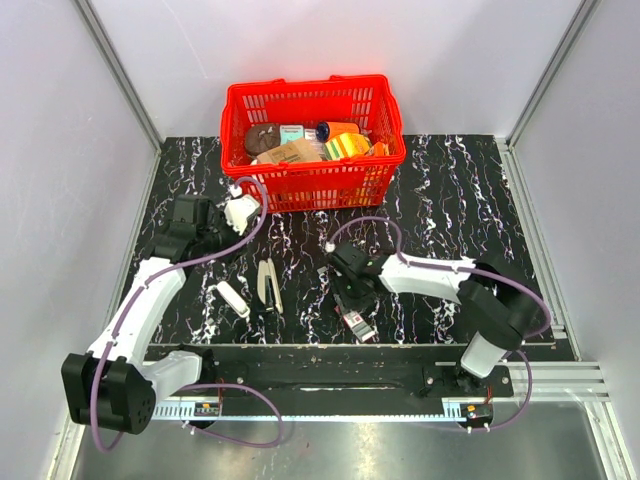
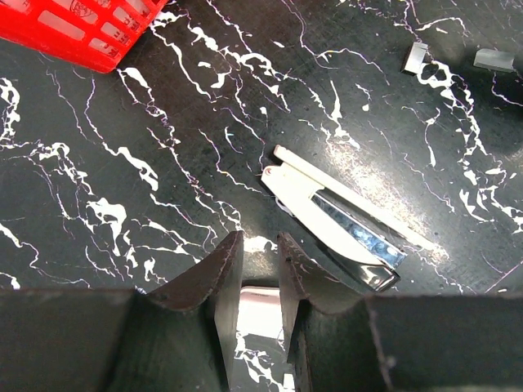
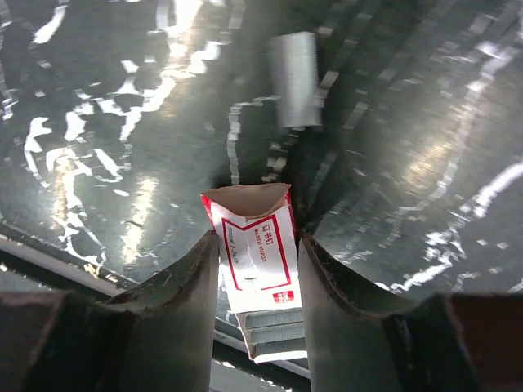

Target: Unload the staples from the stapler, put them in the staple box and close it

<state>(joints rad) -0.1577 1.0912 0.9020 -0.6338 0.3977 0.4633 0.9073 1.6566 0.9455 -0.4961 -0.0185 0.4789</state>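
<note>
The stapler (image 1: 270, 285) lies on the black marbled table left of centre. Seen in the left wrist view, the stapler (image 2: 304, 200) is splayed open with its silvery channel bared. My left gripper (image 1: 218, 238) hovers up and left of it. Its fingers (image 2: 222, 269) stand a narrow gap apart with nothing held, and a white oblong piece (image 2: 260, 310) on the table shows through the gap. My right gripper (image 3: 257, 237) is at table centre, shut on a small red-and-white staple box (image 3: 255, 245) with staple strips sticking out of its near end. A loose staple strip (image 3: 295, 79) lies beyond it.
A red basket (image 1: 313, 185) full of groceries stands at the back, and its corner (image 2: 73, 28) shows in the left wrist view. Two small silvery pieces (image 2: 416, 57) lie past the stapler. The white oblong piece (image 1: 233, 298) lies left of the stapler.
</note>
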